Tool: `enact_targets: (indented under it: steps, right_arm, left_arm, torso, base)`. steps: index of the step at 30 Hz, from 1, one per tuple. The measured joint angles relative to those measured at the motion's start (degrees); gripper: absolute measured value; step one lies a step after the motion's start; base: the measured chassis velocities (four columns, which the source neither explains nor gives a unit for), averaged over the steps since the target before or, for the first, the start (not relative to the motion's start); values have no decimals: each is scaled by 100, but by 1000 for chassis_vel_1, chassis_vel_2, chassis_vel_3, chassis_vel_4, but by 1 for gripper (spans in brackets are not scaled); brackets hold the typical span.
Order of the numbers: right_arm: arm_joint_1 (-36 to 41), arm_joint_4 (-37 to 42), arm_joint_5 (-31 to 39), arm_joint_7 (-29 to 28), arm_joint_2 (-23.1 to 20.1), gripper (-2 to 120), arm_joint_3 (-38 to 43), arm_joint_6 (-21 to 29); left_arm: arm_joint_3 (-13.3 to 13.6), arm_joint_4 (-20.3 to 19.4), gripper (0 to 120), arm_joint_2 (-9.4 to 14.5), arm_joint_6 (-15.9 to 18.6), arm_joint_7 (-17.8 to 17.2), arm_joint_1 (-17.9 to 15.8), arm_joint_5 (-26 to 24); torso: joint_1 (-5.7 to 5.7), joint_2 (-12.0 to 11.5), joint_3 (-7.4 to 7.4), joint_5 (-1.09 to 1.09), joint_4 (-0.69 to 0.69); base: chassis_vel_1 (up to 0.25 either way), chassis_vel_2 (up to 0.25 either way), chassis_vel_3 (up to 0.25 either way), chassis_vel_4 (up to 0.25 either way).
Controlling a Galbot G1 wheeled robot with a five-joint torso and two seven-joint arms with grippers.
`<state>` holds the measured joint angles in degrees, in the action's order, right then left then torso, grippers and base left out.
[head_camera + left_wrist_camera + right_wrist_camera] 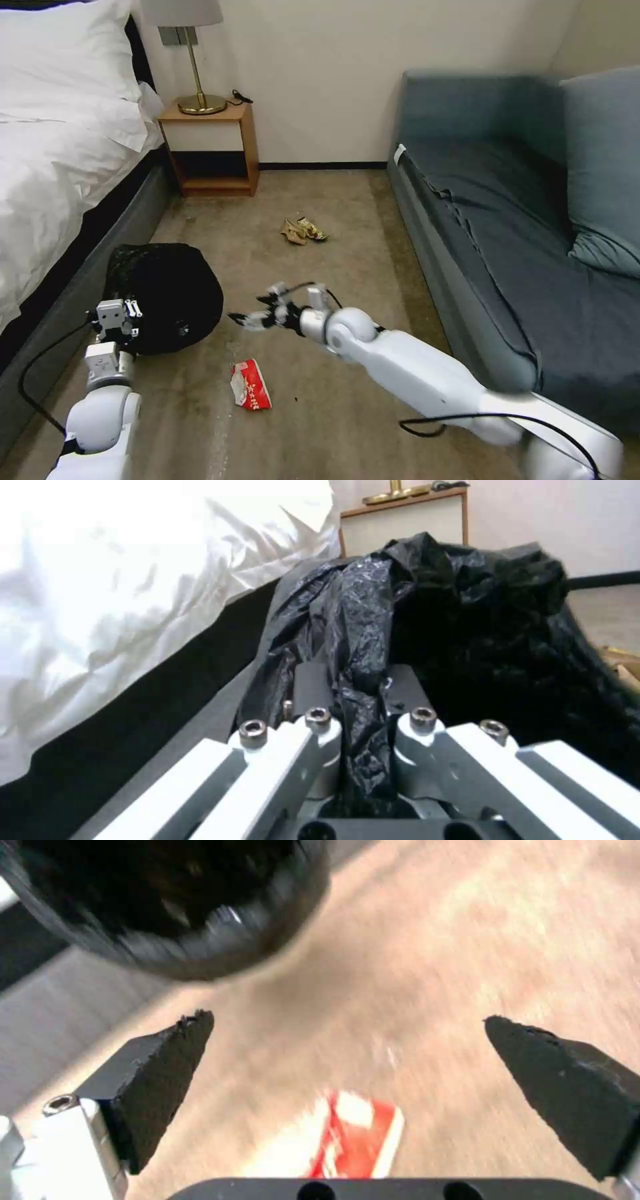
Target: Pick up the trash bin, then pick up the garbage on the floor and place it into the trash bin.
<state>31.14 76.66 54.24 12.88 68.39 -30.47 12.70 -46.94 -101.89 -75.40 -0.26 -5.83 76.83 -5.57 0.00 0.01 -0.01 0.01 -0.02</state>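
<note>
Carpet between bed and sofa. Left gripper clenched on the bin liner beside the bed; right gripper spread wide above the carton; wrappers lay near the nightstand.

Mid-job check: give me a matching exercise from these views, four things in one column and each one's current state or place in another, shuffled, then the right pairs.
Things:
1. left gripper
2. right gripper
3. red-and-white carton
4. gold and tan wrappers

States or places:
A. lying on the carpet near the nightstand
B. jaws spread wide, nothing between them, above the carpet
C. shut on the black bag at the rim of the trash bin
D. lying flat on the carpet, near the robot, below the right gripper

Pairs: 1-C, 2-B, 3-D, 4-A
</note>
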Motion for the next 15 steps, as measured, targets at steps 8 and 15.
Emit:
enact_targets:
  steps: [8, 15]
  right_arm:
    - [747, -123, -514, 123, -62, 100, 220, -46]
    - [1367, -298, -1045, 175, 234, 100, 223, -180]
  left_arm:
    - [-120, 30, 5, -70, -93, 4, 69, -5]
    - [-150, -186, 5, -243, -80, -127, 161, -21]
  torso:
    - [0, 0, 0, -1, 2]
    - [0, 0, 0, -1, 2]
  base:
    - [0, 0, 0, 0]
    - [0, 0, 0, 0]
